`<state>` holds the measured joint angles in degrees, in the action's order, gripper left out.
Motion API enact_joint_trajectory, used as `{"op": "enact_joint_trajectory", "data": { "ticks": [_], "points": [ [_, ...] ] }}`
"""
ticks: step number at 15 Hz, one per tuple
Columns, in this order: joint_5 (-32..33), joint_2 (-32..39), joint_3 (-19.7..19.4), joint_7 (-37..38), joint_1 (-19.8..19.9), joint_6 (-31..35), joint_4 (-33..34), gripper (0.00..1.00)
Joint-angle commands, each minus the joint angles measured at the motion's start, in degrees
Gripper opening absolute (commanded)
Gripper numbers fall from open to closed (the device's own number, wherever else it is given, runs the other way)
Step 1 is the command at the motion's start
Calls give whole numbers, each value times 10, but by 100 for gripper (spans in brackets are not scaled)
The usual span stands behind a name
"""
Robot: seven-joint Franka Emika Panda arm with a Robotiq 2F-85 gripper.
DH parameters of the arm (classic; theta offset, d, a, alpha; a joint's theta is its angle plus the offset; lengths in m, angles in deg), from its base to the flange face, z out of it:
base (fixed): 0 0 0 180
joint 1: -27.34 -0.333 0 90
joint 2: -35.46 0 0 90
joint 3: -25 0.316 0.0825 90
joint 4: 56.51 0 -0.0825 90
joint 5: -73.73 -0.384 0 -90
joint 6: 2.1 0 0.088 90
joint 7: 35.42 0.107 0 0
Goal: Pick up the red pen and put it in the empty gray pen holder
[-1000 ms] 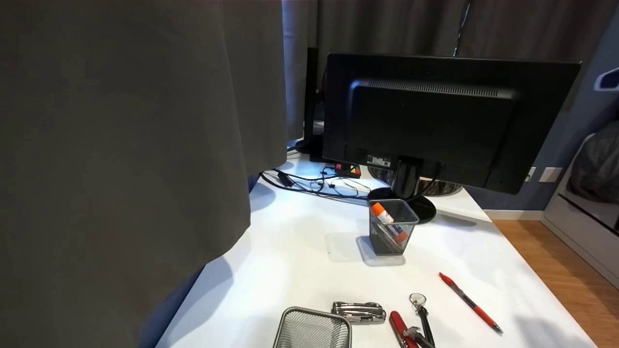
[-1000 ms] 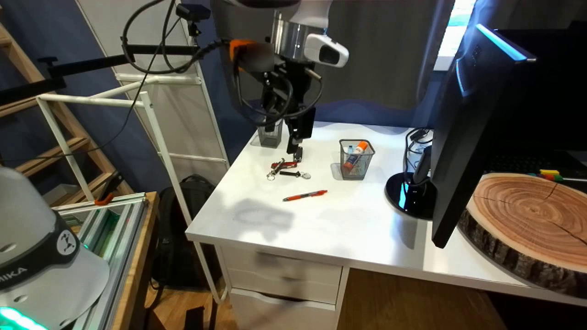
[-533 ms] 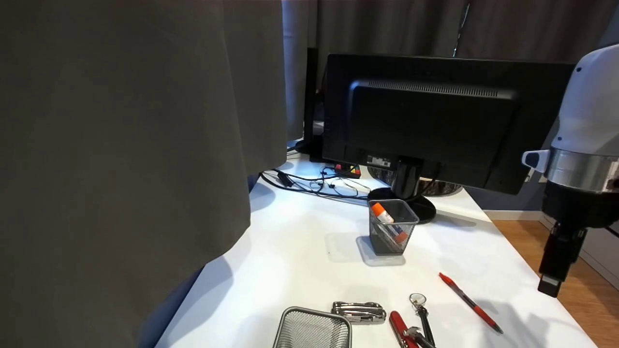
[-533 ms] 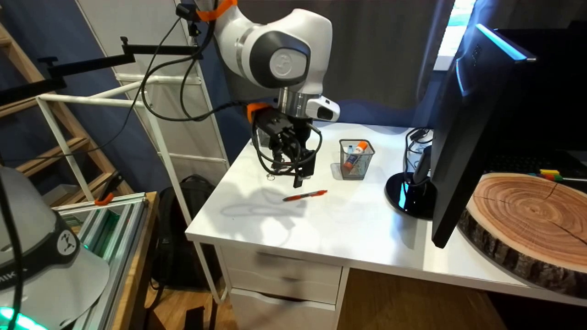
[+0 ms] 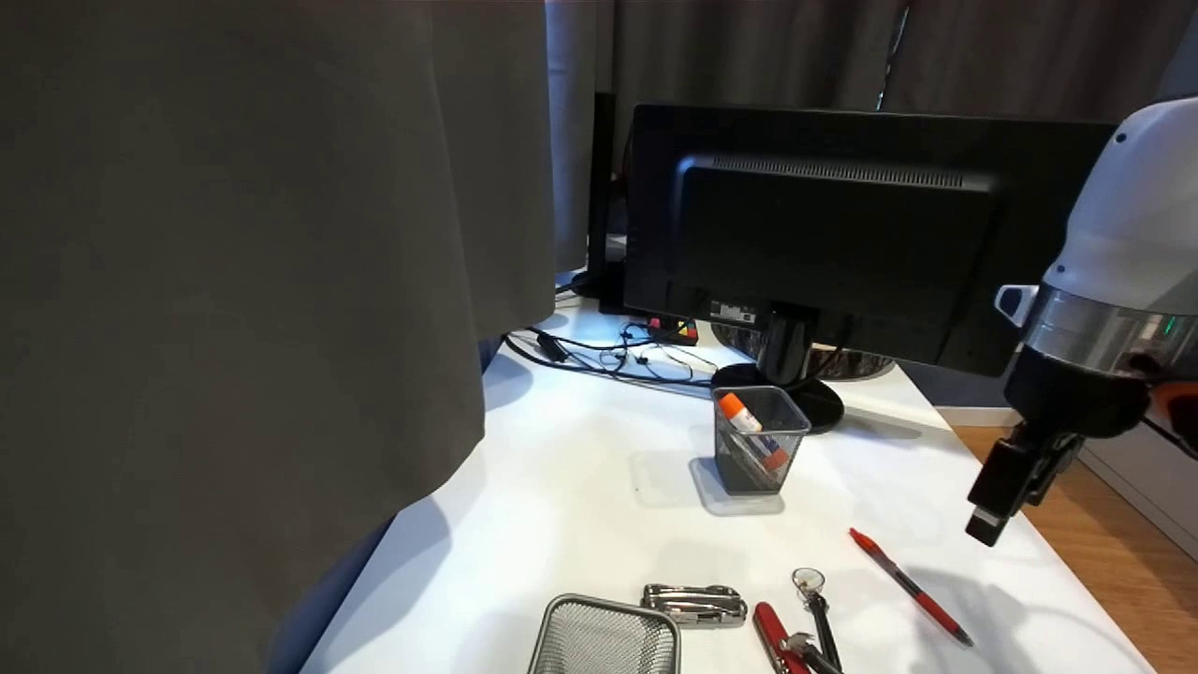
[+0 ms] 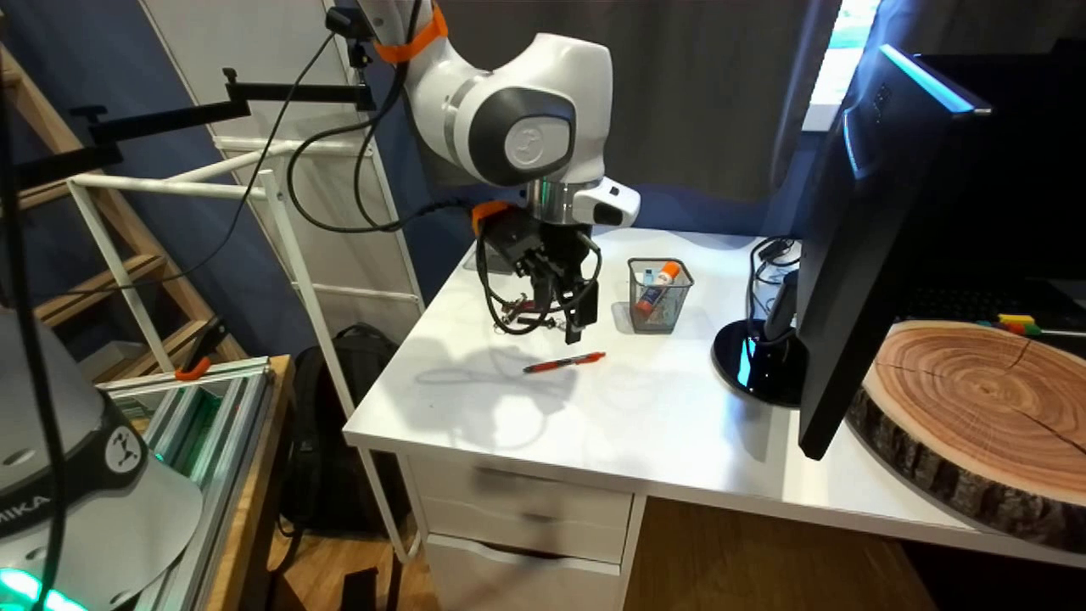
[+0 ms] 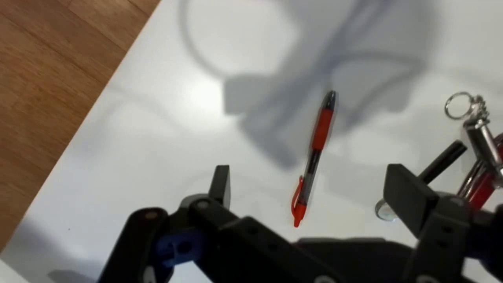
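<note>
Wrist view, and the jaws stand wide apart, a black fingertip (image 7: 218, 182) at either side, with the clip end of the red pen (image 7: 314, 159) showing in the gap between! In both exterior views those jaws hang above the surface (image 7: 137, 165), apart from the pen, and the white arm (image 6: 585, 85) throws a shadow (image 7: 251, 94) near its tip. The pen lies flat, clip end toward the jaws in the wrist view, dark tip pointing away. Look to one side: a black stick (image 7: 444, 159), partly covered by a jaw, and near it a key ring (image 7: 447, 108) with a silver cylinder (image 7: 481, 139) lying across a red tool (image 7: 483, 190). Over to an exterior view, and just beside that bunch sits a shiny metal tool (image 5: 694, 605). Next along, there it is, the gray pen holder (image 5: 608, 646), cut by the bottom edge of the view, well apart from the pen. Farther back, a dark mesh box (image 5: 739, 473) holds a leaning orange-capped tube (image 5: 748, 421); right behind stands a monitor (image 5: 842, 234), its back to us, and off to one side hangs a long gray curtain (image 5: 281, 281).
</note>
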<state>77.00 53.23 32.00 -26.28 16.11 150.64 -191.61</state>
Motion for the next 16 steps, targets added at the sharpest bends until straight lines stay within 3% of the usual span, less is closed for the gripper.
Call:
{"op": "enact_joint_trajectory", "data": {
  "ticks": [1, 6, 7, 9, 10, 12, 15, 16],
  "points": [
    [29, 46, -31, 85, -41, 75, 13, 100],
    [26, 108, -84, 148, -97, 139, 32, 100],
    [21, 121, -90, 149, -103, 149, 39, 96],
    [-8, 147, -64, 116, -81, 162, 54, 88],
    [-19, 156, -51, 104, -70, 167, 59, 79],
    [-32, 174, -37, 92, -61, 173, 72, 74],
    [-43, 187, -35, 88, -65, 170, 83, 39],
    [-43, 189, -40, 91, -70, 167, 85, 33]
  ]
}}
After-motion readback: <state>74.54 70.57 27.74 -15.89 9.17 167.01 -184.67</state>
